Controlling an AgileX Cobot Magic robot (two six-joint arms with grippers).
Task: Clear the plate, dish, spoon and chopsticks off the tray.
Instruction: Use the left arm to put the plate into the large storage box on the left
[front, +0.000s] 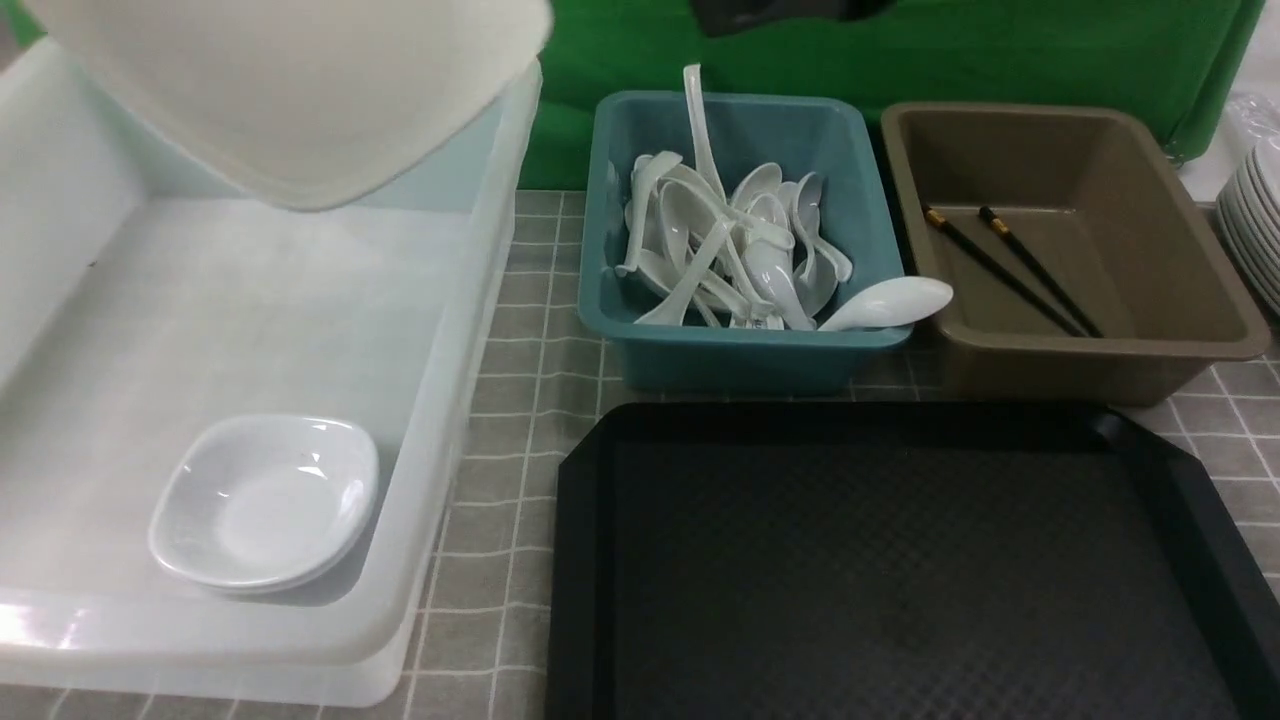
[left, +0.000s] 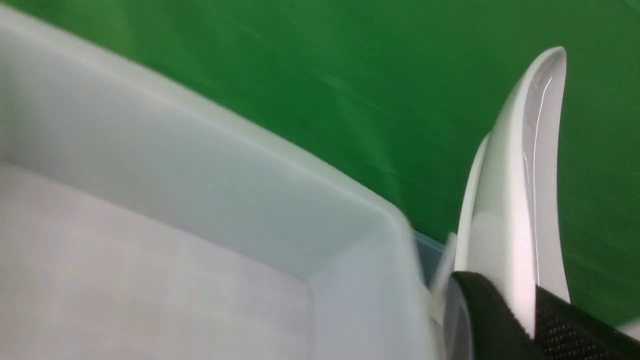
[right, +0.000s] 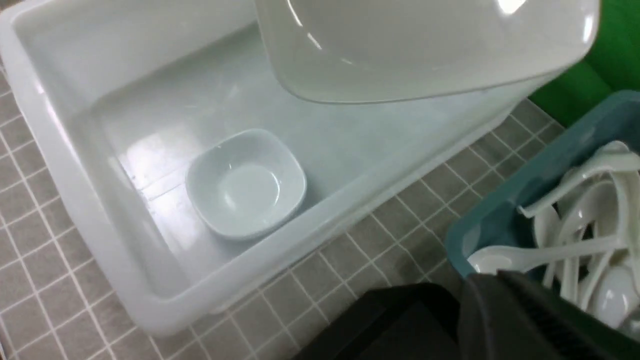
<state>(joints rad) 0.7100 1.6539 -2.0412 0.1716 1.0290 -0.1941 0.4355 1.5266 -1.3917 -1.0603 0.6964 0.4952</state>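
The large white plate (front: 290, 90) hangs tilted above the far end of a translucent white bin (front: 470, 330). My left gripper (left: 520, 300) is shut on the rim of the plate (left: 520, 200). The small white dish (front: 265, 500) sits inside the bin near its front. A white spoon (front: 890, 302) rests across the teal tub's front rim. The black chopsticks (front: 1010, 265) lie in the brown tub. The black tray (front: 900, 560) lies bare in front. My right gripper (right: 492, 280) is shut on nothing, above the tray's corner near the teal tub, and it is out of the front view.
The teal tub (front: 740, 355) holds several white spoons and a long-handled ladle. The brown tub (front: 1100, 370) stands to its right. Stacked round white plates (front: 1255, 220) sit at the far right edge. A grey tiled cloth covers the table, and a green backdrop stands behind.
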